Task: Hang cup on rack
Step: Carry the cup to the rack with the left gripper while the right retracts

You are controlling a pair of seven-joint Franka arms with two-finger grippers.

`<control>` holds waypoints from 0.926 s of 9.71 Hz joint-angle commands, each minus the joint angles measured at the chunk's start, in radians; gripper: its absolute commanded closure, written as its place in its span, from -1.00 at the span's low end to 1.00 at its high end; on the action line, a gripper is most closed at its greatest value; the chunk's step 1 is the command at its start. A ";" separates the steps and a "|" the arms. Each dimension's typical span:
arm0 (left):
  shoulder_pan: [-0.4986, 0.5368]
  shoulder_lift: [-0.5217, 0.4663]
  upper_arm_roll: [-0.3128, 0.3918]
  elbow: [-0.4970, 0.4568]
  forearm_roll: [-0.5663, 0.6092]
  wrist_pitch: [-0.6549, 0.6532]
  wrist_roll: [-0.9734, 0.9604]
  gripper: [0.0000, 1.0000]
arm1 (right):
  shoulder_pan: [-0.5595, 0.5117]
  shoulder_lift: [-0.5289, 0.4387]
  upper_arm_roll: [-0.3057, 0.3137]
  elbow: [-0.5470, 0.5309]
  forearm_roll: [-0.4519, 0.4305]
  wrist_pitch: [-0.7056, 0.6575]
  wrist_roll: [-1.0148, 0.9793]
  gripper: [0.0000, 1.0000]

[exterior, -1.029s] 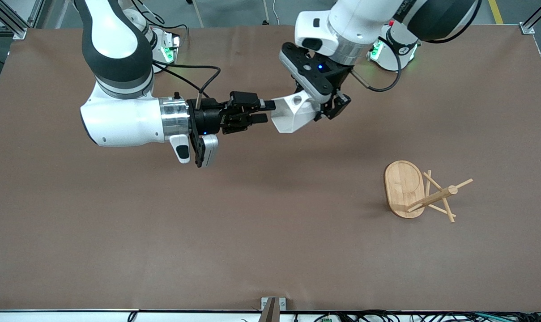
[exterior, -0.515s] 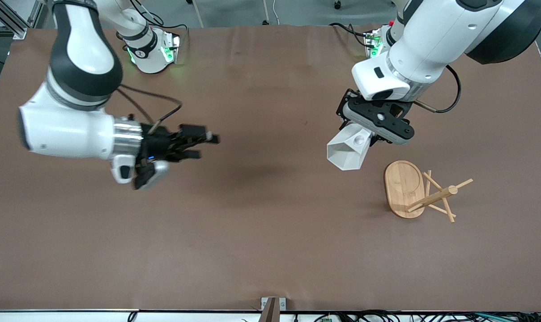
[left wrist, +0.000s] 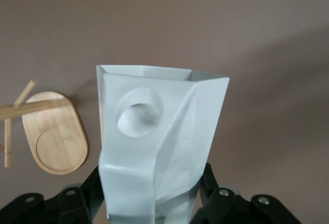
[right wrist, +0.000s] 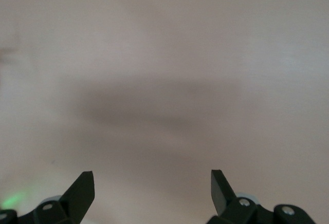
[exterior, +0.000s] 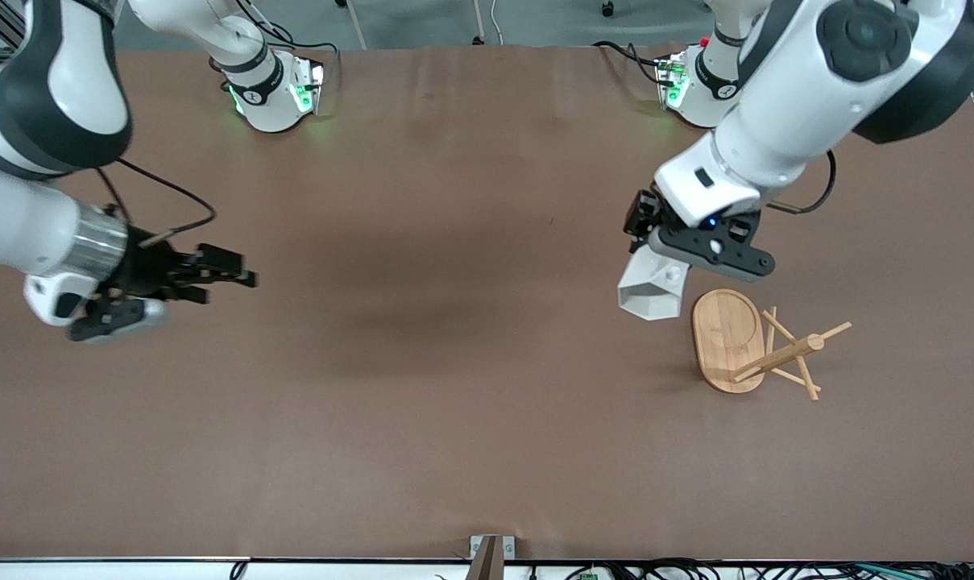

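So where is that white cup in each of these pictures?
Front view: the cup hangs from the left gripper, above the table, close by the rack.
Left wrist view: the cup fills the middle of the picture, its base clamped between the fingers.
Right wrist view: not in it, only the open right gripper.
Shared landmark: the rack's oval base, seen in the front and left wrist views.

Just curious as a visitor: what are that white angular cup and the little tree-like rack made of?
The cup looks like matte white plastic, perhaps printed: flat facets, crisp edges, no shine. The rack looks like pale bamboo or wood: a light tan base with faint grain, and thin pegs.
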 commanded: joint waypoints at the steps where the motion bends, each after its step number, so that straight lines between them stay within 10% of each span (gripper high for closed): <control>1: 0.050 -0.007 -0.012 -0.109 0.002 0.034 0.032 0.98 | -0.022 -0.057 -0.066 -0.036 -0.047 -0.001 -0.002 -1.00; 6: 0.134 -0.007 -0.011 -0.255 0.005 0.063 0.292 0.98 | -0.026 -0.076 -0.146 0.135 -0.343 -0.058 -0.003 -1.00; 9: 0.171 -0.030 -0.011 -0.324 0.012 0.061 0.334 0.99 | -0.032 -0.090 -0.149 0.223 -0.361 -0.214 0.003 -1.00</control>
